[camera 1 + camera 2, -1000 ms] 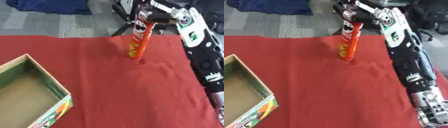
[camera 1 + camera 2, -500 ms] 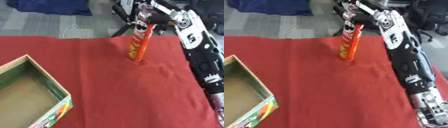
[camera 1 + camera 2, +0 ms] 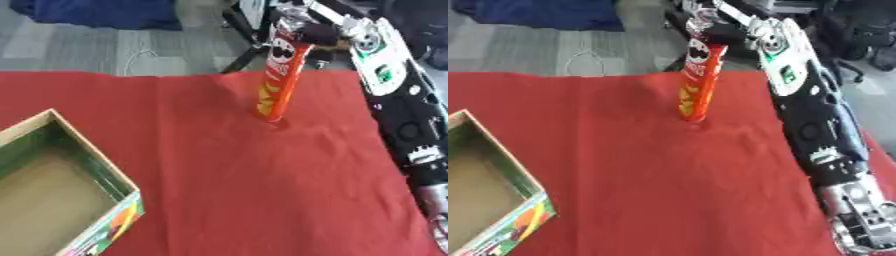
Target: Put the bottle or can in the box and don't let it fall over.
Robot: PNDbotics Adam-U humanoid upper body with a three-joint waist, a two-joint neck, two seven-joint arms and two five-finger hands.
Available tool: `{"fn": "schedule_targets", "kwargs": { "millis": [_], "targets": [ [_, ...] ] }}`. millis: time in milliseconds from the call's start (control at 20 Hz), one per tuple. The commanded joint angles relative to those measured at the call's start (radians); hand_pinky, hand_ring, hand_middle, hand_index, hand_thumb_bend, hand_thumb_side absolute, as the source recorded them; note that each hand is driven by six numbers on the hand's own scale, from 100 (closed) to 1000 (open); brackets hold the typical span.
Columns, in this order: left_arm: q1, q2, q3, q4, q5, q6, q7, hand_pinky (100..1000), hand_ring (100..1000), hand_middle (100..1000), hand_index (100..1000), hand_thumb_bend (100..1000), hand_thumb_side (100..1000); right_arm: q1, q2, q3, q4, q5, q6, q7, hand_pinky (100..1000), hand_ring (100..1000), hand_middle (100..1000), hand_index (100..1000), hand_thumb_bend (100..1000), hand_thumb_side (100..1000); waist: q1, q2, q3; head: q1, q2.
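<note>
Red cloth [image 3: 219, 175] (grey floor [image 3: 79, 50] beyond) bears can [image 3: 280, 80], box [image 3: 61, 190].

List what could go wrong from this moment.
The tall can is held only near its top by the right hand, so it may swing or topple when lifted. The open box sits at the near left of the red cloth; the can's base could catch its wall and tip.
</note>
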Motion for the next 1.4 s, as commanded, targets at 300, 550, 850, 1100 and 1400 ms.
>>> {"fn": "schedule_targets", "kwargs": {
  "millis": [300,550,850,1100,1400],
  "targets": [
    [0.000,0.028,0.004,-0.019,-0.003,-0.001,-0.004,389,875,661,688,100,705,-0.010,-0.061,-0.022,-0.013,-0.013,0.018,-0.007,923,932,897,1000,100,911,0.004,-0.028,-0.006,0.001,-0.004],
    [0.000,0.029,0.004,-0.019,-0.005,-0.003,-0.004,390,876,661,688,100,705,-0.003,-0.070,-0.024,-0.003,-0.007,0.019,-0.017,924,932,897,1000,100,918,0.007,-0.026,-0.006,0.001,-0.007],
    [0.000,0.029,0.004,-0.019,-0.006,-0.006,-0.003,391,877,662,688,100,705,0.003,-0.078,-0.025,0.007,0.000,0.018,-0.016,927,934,898,1000,100,934,0.010,-0.022,-0.006,0.002,-0.008],
    [-0.001,0.028,0.004,-0.019,-0.009,-0.007,-0.003,392,877,662,688,100,706,0.007,-0.079,-0.024,0.015,0.004,0.013,-0.009,941,948,906,1000,100,968,0.012,-0.019,-0.006,0.000,-0.010],
    [-0.002,0.028,0.003,-0.019,-0.011,-0.008,-0.003,395,878,662,688,100,707,0.007,-0.076,-0.021,0.022,-0.010,0.004,0.016,960,960,914,1000,100,986,0.012,-0.015,-0.004,-0.001,-0.012]
  ]
}}
